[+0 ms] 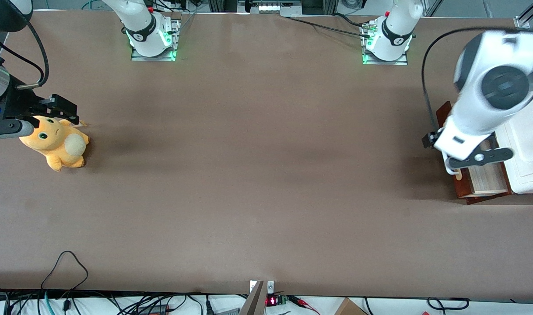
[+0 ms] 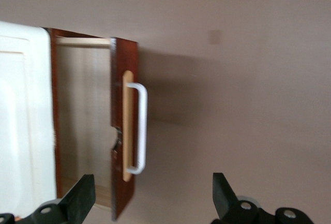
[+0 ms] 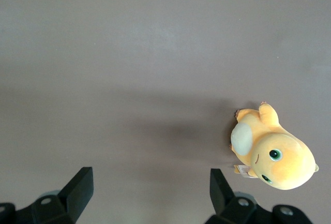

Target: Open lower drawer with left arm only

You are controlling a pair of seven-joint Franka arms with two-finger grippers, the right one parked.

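Note:
The lower drawer (image 2: 83, 120) stands pulled out of the white cabinet (image 2: 23, 115), with its pale wood inside showing. Its dark red-brown front (image 2: 124, 131) carries a white loop handle (image 2: 138, 128) on a pale wood strip. In the front view the drawer (image 1: 487, 179) juts from the cabinet (image 1: 527, 148) at the working arm's end of the table. The left arm (image 1: 489, 100) hangs over it and hides much of it. My left gripper (image 2: 150, 198) is open above the drawer front, apart from the handle, holding nothing.
An orange plush toy (image 1: 56, 144) lies on the brown table (image 1: 257, 175) at the parked arm's end. A thin black cable loop (image 1: 67, 264) rests near the table edge closest to the front camera.

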